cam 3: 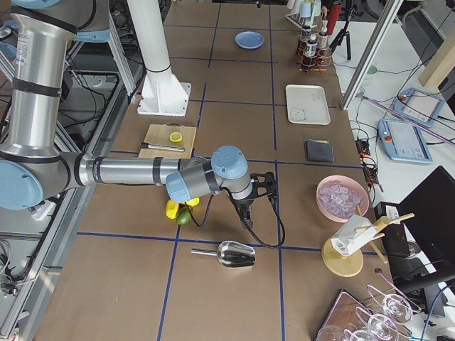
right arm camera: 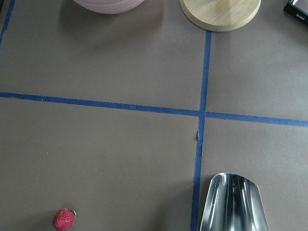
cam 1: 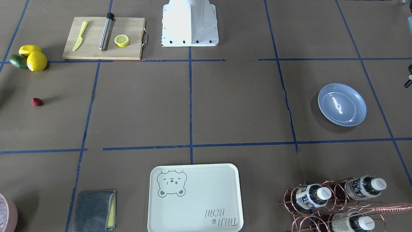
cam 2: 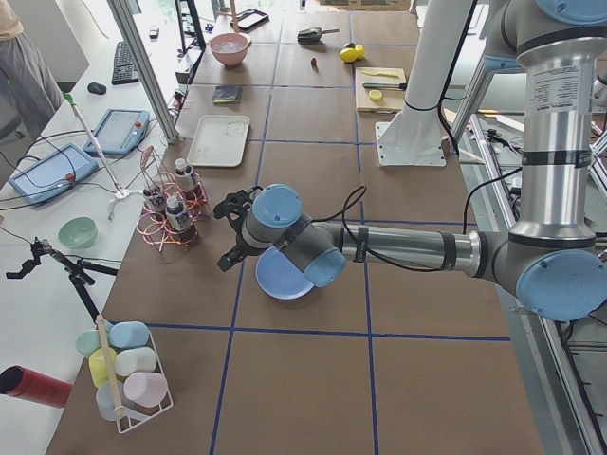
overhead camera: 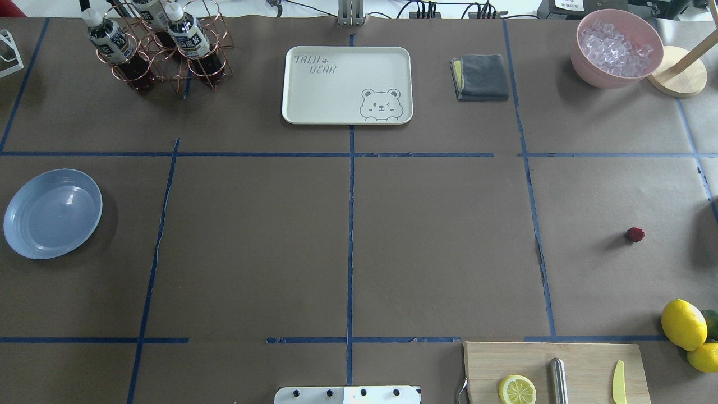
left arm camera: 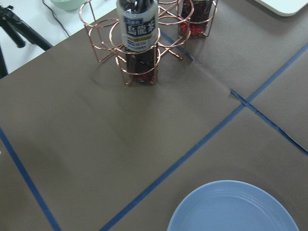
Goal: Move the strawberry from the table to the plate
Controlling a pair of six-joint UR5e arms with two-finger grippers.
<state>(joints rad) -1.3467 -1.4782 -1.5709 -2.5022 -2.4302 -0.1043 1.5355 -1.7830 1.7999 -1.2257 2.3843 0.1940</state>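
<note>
The strawberry [cam 1: 37, 102] [overhead camera: 635, 234] lies alone on the brown table [overhead camera: 437, 241], and it shows at the lower left of the right wrist view [right arm camera: 64, 219]. The empty blue-grey plate [cam 1: 342, 104] [overhead camera: 53, 213] sits at the opposite end; the left wrist view catches its edge [left arm camera: 236, 207]. My left gripper [cam 2: 224, 235] hovers just beside the plate [cam 2: 275, 280], on its outer side. My right gripper [cam 3: 250, 202] hangs over the table near the lemons. Both grippers show only in the side views, and both are open.
Two lemons [overhead camera: 683, 324] and an avocado lie near the strawberry, beside a cutting board [overhead camera: 555, 370] with a lemon slice and knife. A metal scoop [right arm camera: 233, 202] lies close by. A bowl of ice [overhead camera: 617, 47], a grey cloth [overhead camera: 481, 77], a bear tray [overhead camera: 346, 84] and a bottle rack [overhead camera: 157, 45] line the far edge.
</note>
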